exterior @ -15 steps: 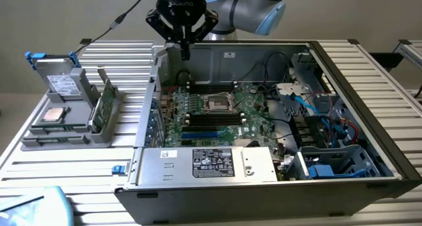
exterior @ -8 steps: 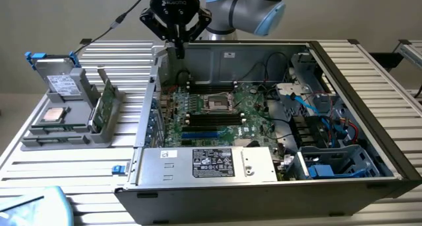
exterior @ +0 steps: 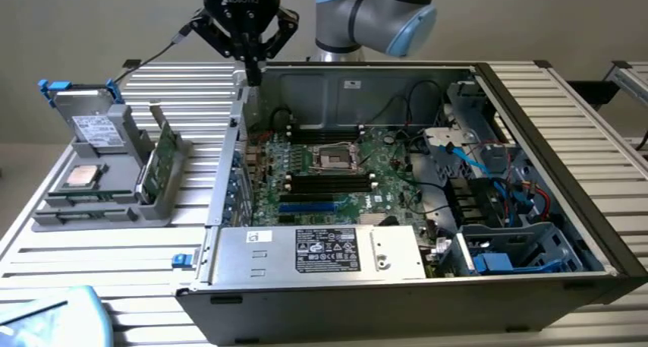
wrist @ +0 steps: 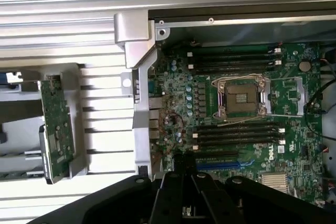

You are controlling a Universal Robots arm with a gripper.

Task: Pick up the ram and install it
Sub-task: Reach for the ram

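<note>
Our gripper (exterior: pixel 251 67) hangs empty, fingers together, over the computer case (exterior: pixel 385 309) wall, and the ram (exterior: pixel 153 171) stands edgewise in the grey holder (exterior: pixel 91 210) toward the bench (exterior: pixel 152 252) edge at the exterior view's left, lying crosswise to that wall

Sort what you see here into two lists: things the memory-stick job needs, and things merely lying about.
Needed for the job:
- ram, standing in its grey holder
- gripper, shut and empty, above a corner of the computer case
- memory slots on the motherboard

Lying about:
- processor chip
- drive with blue tabs
- power supply
</note>
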